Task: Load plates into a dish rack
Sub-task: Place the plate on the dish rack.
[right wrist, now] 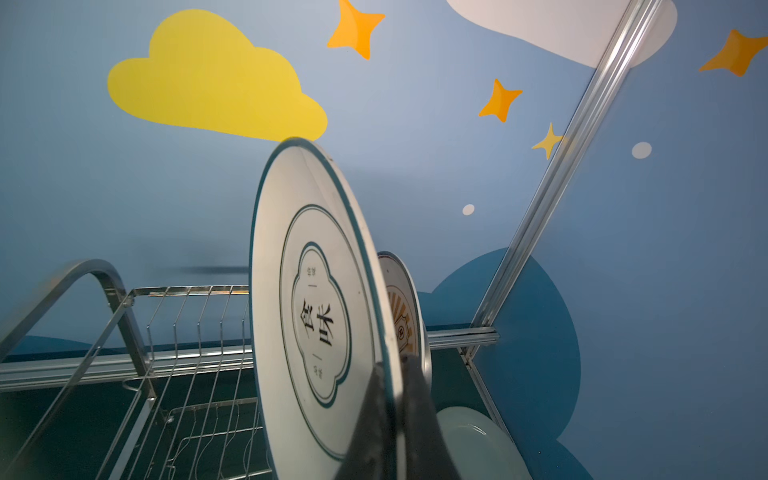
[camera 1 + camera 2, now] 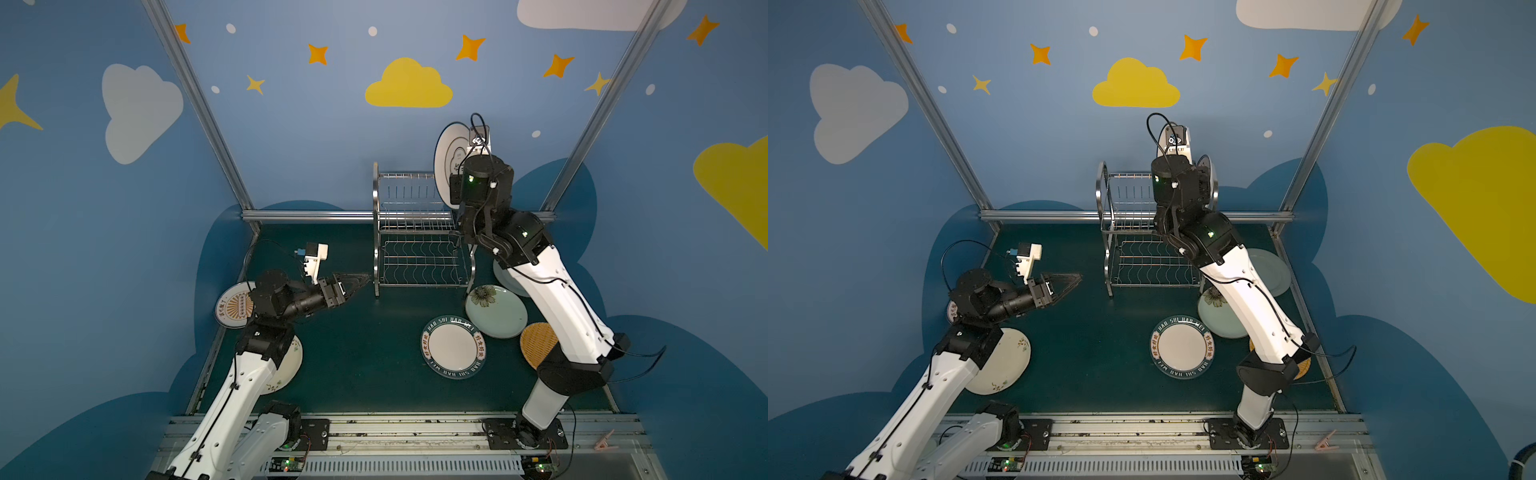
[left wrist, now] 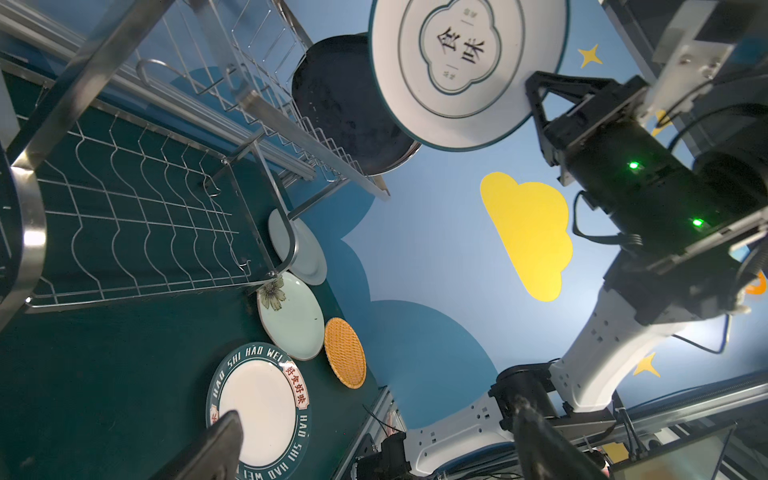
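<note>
The right pincer point(image 1: 395, 386) clamps a white plate point(image 2: 451, 166) on edge over the rack point(image 2: 415, 232), upper centre in a top view, the left pincer point(image 2: 359, 283) spread empty lower left, while only wrist views show a black plate point(image 3: 345, 108) and a sunburst plate point(image 1: 405, 316) standing behind.

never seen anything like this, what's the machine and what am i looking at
It's a two-armed robot at a table, each arm ending in a pincer. Two pictures look down from overhead; the other two come from cameras on the arms' wrists. The right pincer is shut on a white teal-ringed plate, held upright above the dish rack, where a black plate stands. The left pincer is open and empty. Lying flat on the table: a lettered-rim plate, a pale green plate, an orange woven plate.
</note>
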